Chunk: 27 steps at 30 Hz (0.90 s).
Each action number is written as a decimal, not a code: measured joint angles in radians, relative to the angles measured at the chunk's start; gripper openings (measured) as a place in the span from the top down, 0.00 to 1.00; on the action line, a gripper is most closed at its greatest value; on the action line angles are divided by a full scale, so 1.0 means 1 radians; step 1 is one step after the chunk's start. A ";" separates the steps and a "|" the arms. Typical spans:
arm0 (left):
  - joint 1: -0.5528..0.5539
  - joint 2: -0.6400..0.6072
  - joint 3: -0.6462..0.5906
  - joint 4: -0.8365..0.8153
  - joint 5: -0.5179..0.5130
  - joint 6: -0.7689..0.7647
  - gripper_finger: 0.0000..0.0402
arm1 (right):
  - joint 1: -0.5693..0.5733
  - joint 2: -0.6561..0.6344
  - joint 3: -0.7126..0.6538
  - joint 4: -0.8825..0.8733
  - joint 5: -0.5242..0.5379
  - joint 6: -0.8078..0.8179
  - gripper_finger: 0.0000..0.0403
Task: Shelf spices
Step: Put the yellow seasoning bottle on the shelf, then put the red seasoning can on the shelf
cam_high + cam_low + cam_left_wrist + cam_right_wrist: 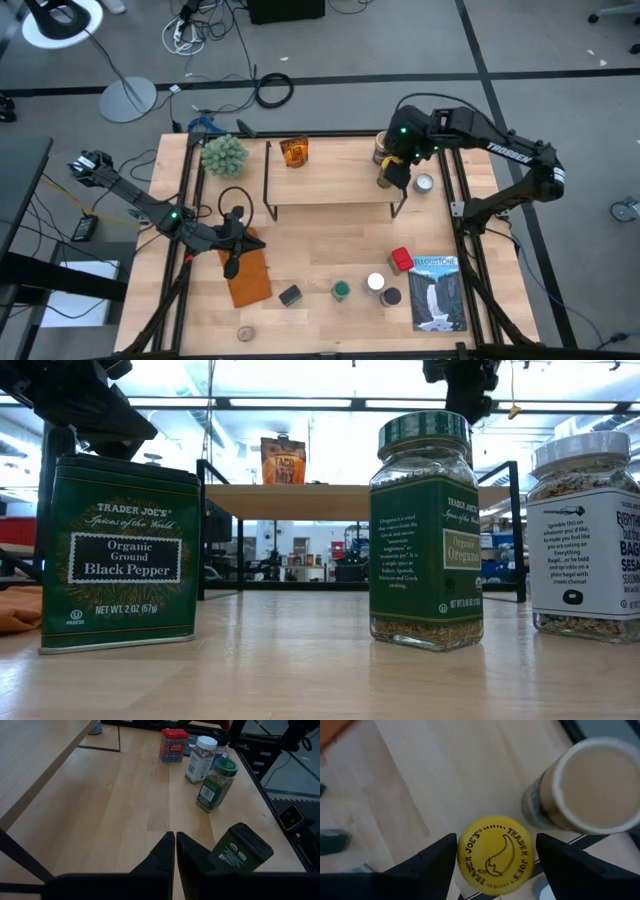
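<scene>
The shelf (pixel 335 180) stands at the table's far middle with an orange taco seasoning pouch on its board. My right gripper (pixel 393 172) is over the shelf's right end, open around a yellow-lidded jar (pixel 495 855), next to a tan-lidded jar (pixel 590 782). A small white tin (pixel 424 183) sits on the table just right of the shelf. Near the front edge stand a black pepper tin (pixel 120 550), a green-lidded oregano jar (pixel 425 530), a white-lidded jar (pixel 585 535), a black-lidded jar (pixel 391 297) and a red tin (pixel 401 260). My left gripper (pixel 175 845) is shut and empty above the orange notebook (pixel 248 272). My right gripper comes from above, pointing down, with one finger (pixel 440 857) on each side of the jar's round yellow lid (pixel 470 865), open around it, not pinching it. The jar is upright. The lid hides its body and base, so what it rests on cannot be told.
A blue-and-white book (pixel 437 292) lies at the near right. A green plant ball (pixel 222 153) sits left of the shelf, and a small tan disc (pixel 245 333) lies near the front edge. Bare wood stretches between the shelf and the front jars.
</scene>
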State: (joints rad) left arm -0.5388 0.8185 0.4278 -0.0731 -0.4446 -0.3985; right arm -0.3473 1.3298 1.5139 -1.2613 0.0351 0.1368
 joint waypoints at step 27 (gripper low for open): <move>0.000 0.000 0.000 0.000 0.000 -0.002 0.95 | 0.589 -0.067 0.081 -0.138 0.297 0.599 0.43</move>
State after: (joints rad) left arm -0.5388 0.8182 0.4278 -0.0734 -0.4445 -0.4000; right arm 0.2420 1.2630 1.5950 -1.3995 0.3318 0.7355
